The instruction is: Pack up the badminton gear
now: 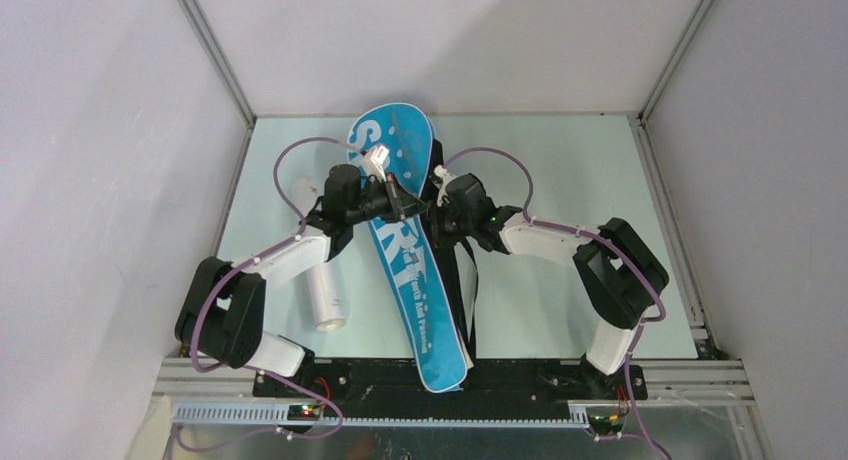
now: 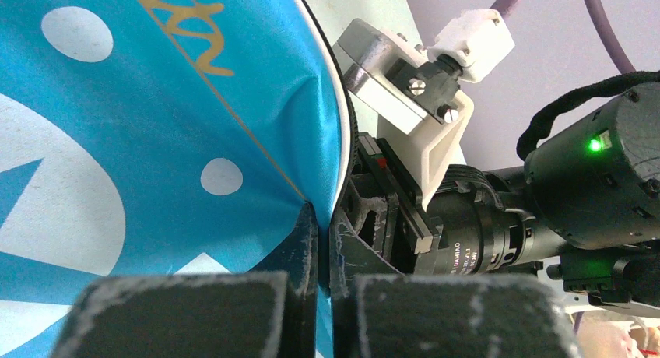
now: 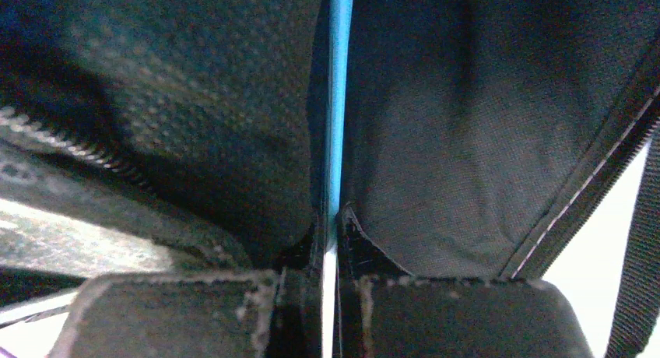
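The blue "SPORT" racket bag (image 1: 404,242) lies lengthwise in the middle of the table, its wide end at the back. My left gripper (image 1: 408,209) is shut on the bag's edge; the left wrist view shows blue fabric (image 2: 156,140) pinched between the pads (image 2: 307,241). My right gripper (image 1: 432,216) is shut on the same bag from the right; its wrist view shows a thin blue edge (image 3: 339,101) clamped between dark fabric. The bag's black strap (image 1: 466,290) trails toward the front. The long white tube (image 1: 320,280) lies left of the bag. Rackets and shuttlecocks are not visible.
The pale green table (image 1: 560,170) is enclosed by grey walls with metal rails at its edges. The right arm's wrist camera (image 2: 412,85) and motor housing (image 2: 599,171) fill the right side of the left wrist view, close to my left gripper.
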### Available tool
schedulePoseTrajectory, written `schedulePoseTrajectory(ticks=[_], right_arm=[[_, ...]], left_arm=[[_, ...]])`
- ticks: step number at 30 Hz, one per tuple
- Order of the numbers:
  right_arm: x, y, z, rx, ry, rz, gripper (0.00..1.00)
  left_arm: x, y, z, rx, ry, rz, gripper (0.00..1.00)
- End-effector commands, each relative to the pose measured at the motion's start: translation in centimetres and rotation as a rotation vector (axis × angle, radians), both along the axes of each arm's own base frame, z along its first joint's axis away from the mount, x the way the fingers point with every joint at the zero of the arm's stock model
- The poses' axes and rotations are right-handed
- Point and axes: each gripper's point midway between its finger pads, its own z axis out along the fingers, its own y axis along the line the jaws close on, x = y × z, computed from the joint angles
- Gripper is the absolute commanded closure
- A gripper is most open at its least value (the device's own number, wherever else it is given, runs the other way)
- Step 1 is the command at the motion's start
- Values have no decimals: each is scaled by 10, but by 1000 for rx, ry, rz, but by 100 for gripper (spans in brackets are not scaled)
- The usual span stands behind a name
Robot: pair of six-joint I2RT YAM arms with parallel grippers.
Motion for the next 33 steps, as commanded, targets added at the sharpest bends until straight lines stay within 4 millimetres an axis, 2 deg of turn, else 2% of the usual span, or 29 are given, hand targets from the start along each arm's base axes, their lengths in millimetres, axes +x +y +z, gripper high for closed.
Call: schedulePoseTrajectory(ticks=[1,5,7,9,12,16,21,26,32,33], right_arm=[[13,50,53,227,-81,103,99],[28,53,22,208,-21,8,100],[35,55,14,221,10,-40,100],[35,58,14,240,26,-50,100],[31,61,14,236,10,-30,94],[21,55,12,181,-17,11,87],[12,35,27,149,-78,51,58],[8,6,46,25,-189,62,42],[5,-32,65,-94,-277,21,21],[5,-36,68,-98,-287,13,9]], left_arm=[[-42,-31,53,-157,-78,-211,100],[-46,-30,52,-175,-72,-210,100],[-47,-29,52,-183,-72,-209,100],[-48,-28,49,-182,-70,-203,100],[-46,-26,47,-179,-72,-190,100],[-37,-18,47,-177,-81,-158,100],[-22,-1,49,-157,-96,-102,100],[-9,13,58,-137,-128,-51,100],[-4,16,58,-137,-127,-38,100],[-4,17,58,-138,-127,-37,100]])
